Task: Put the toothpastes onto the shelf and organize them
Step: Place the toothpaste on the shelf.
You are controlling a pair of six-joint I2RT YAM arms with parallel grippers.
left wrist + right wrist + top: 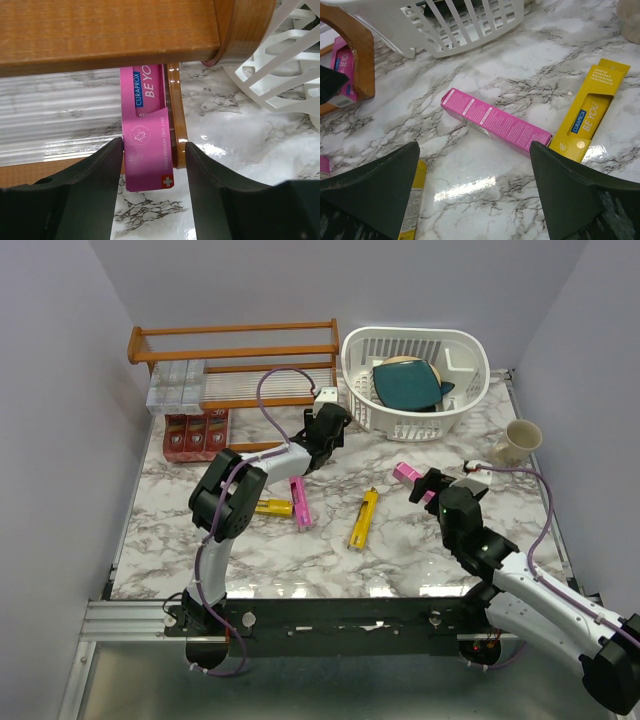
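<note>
Under wooden shelf rail [100,30]: glossy pink rectangular carton [147,145].

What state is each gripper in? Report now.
Left gripper: open, straddling the pink carton at the shelf, not clamping it.
Right gripper: wide open, holding nothing.

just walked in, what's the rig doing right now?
Left gripper sits at the shelf's right end, jaws loose either side of a pink toothpaste carton lying partly under the rail. Right gripper hangs wide open over another pink carton on the table. Red cartons are already on the shelf; four more cartons lie loose.
</note>
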